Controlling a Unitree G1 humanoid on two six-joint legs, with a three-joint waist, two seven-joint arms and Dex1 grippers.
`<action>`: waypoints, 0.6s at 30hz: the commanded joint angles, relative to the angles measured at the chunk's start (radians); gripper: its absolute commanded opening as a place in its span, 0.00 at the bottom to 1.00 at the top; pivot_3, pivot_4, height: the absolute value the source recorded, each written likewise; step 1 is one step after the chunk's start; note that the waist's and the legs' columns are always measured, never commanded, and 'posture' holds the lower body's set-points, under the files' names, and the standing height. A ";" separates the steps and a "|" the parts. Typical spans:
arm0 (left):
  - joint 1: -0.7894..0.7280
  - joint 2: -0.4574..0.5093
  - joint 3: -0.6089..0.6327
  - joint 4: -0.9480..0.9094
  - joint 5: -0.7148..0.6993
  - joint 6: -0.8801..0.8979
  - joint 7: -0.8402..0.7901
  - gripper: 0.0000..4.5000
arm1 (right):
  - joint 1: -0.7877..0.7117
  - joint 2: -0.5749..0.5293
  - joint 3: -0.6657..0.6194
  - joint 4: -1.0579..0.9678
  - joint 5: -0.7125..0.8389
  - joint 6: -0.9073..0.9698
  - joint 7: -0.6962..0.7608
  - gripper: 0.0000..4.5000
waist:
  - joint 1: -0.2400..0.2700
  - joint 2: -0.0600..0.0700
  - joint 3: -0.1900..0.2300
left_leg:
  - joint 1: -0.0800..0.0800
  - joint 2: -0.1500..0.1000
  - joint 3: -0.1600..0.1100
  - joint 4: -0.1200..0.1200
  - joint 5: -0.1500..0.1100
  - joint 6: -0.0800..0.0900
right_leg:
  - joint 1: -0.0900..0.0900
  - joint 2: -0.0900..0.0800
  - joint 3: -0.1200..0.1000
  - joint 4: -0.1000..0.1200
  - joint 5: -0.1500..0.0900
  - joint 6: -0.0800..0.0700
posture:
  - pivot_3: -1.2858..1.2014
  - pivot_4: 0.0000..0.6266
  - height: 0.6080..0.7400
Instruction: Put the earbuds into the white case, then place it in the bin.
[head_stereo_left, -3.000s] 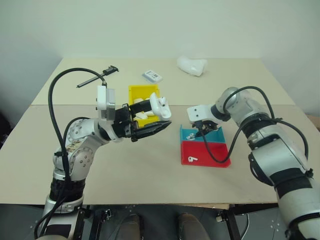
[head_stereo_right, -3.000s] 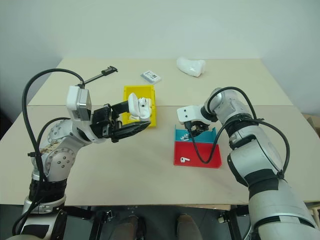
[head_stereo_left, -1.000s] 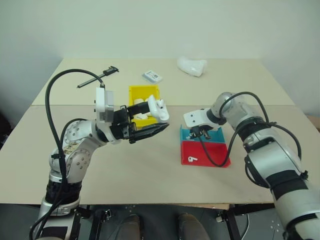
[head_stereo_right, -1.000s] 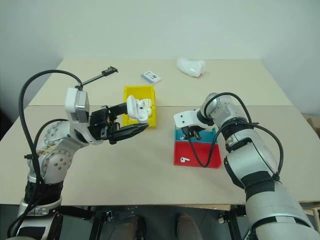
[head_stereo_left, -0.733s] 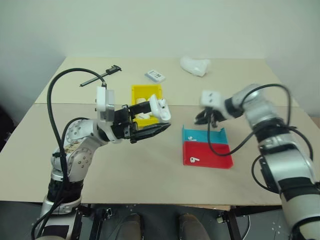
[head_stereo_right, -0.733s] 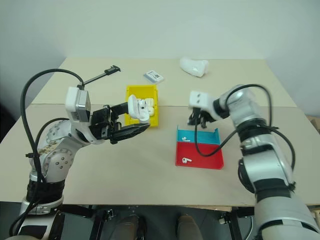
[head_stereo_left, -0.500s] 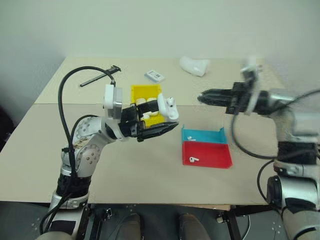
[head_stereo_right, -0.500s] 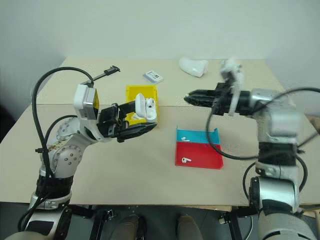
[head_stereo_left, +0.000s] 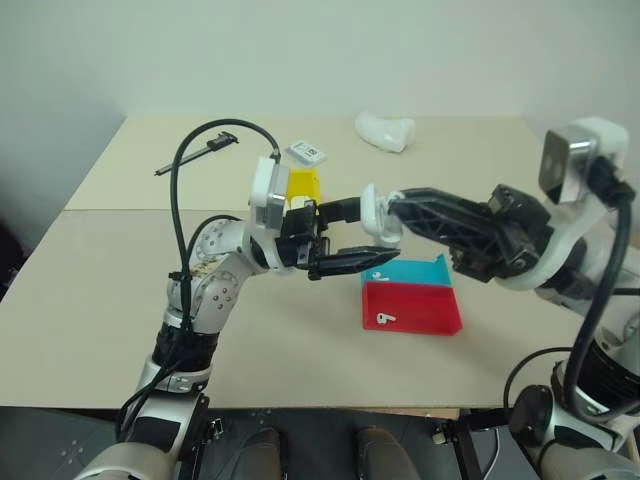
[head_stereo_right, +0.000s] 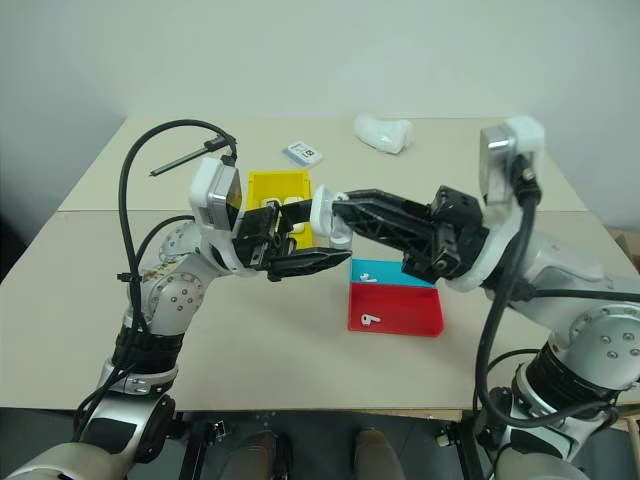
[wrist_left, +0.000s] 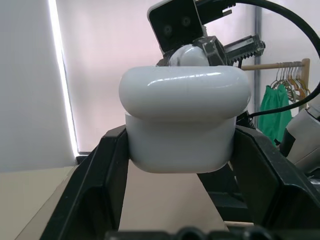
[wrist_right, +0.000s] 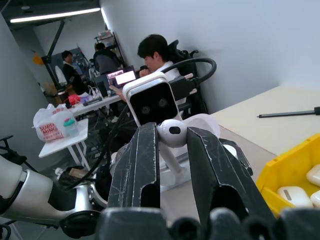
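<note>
1. Moved since a second ago: right gripper (wrist_right: 169, 131), up from the blue tray (head_stereo_left: 418, 271) to mid-air above the table (head_stereo_left: 300, 350), now tip to tip with the left gripper (head_stereo_left: 355, 235); left gripper shifted toward centre.
2. Right gripper: pinching one of the earbuds (wrist_right: 171, 133) between its black fingers (wrist_right: 140, 165), stem pointing down.
3. Left gripper: clamped on the white case (wrist_left: 184, 117) by its two sides, jaws wide around it, held off the table.
4. White case: just beside the pinched earbud, between both arms, in front of the bin (head_stereo_right: 270, 187).
5. Second earbud (head_stereo_left: 380, 320): lying in the red tray (head_stereo_left: 435, 315).
6. Bin: yellow, white items inside (wrist_right: 295, 196).
7. Background: white bag (wrist_right: 54, 125) with red print, seemingly "SURO MING"; people seated at laptops.
8. Far table: small labelled card (head_stereo_left: 305, 151), text too small; lumpy white object (head_stereo_left: 384, 131); black tool (head_stereo_left: 195, 154).
</note>
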 joint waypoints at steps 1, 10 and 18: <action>-0.018 0.000 0.015 -0.010 -0.006 -0.020 -0.018 0.62 | 0.030 -0.059 0.058 -0.036 0.068 -0.082 -0.074 0.14 | 0.000 0.000 0.000 | 0.000 0.000 0.000 0.000 0.000 0.000 | 0.000 0.000 0.000 0.000 0.000 0.000 | 0.52 0.24 1.00; -0.003 0.004 0.024 -0.024 -0.001 -0.020 -0.011 0.62 | 0.109 -0.200 0.128 -0.047 0.095 -0.206 -0.038 0.29 | 0.003 0.000 0.000 | -0.001 0.000 -0.001 0.000 0.000 0.001 | 0.000 0.000 0.000 -0.001 0.000 0.000 | 0.52 0.24 1.00; 0.004 0.007 0.027 -0.032 0.001 -0.023 0.003 0.62 | 0.134 -0.298 0.143 -0.033 0.066 -0.275 0.018 0.77 | 0.004 0.000 0.000 | 0.000 0.000 -0.002 0.000 0.000 0.001 | 0.001 0.000 -0.001 -0.001 0.000 0.001 | 0.52 0.24 1.00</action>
